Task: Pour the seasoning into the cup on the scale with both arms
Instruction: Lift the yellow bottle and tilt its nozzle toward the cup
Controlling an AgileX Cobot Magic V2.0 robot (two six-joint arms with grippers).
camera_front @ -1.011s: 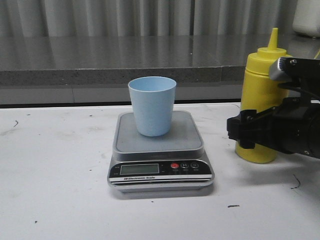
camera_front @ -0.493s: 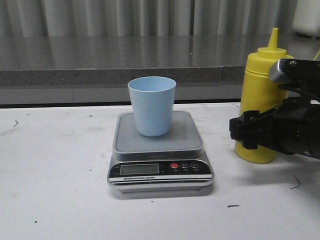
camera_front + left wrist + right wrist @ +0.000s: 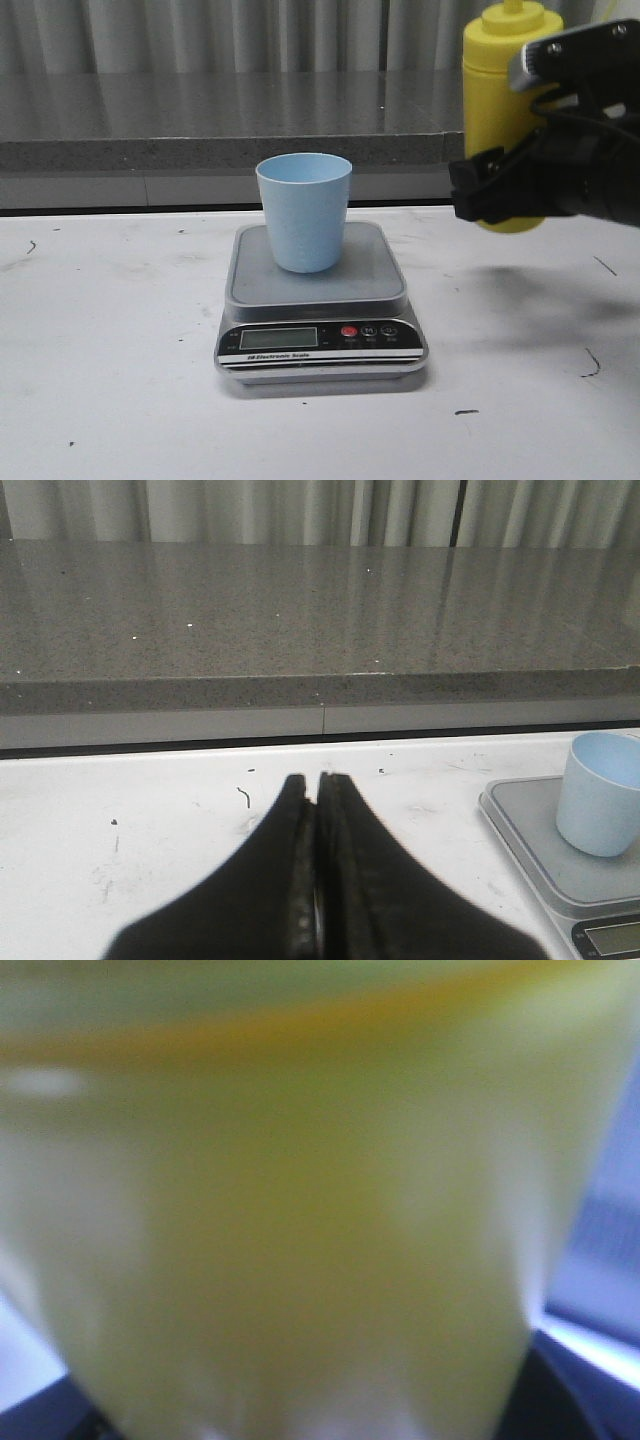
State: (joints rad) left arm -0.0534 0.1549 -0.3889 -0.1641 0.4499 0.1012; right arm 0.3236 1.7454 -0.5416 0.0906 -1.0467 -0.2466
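The pale blue cup (image 3: 304, 210) stands upright on the silver-grey scale (image 3: 318, 305) in the middle of the white table; both also show in the left wrist view, the cup (image 3: 600, 806) on the scale (image 3: 540, 845). My right gripper (image 3: 500, 195) is shut on the yellow seasoning bottle (image 3: 500, 90) and holds it upright in the air to the right of the cup, its nozzle cut off by the frame top. The bottle (image 3: 300, 1240) fills the right wrist view, blurred. My left gripper (image 3: 316, 785) is shut and empty over the table left of the scale; it is out of the front view.
A grey stone ledge (image 3: 200, 130) runs along the back of the table (image 3: 110, 380), with a curtain behind. The scale's black front panel (image 3: 320, 340) with display and red button faces me. Small dark marks dot the table.
My right gripper has lifted the yellow bottle off the table, up and slightly left toward the cup. The cup and scale have not moved.
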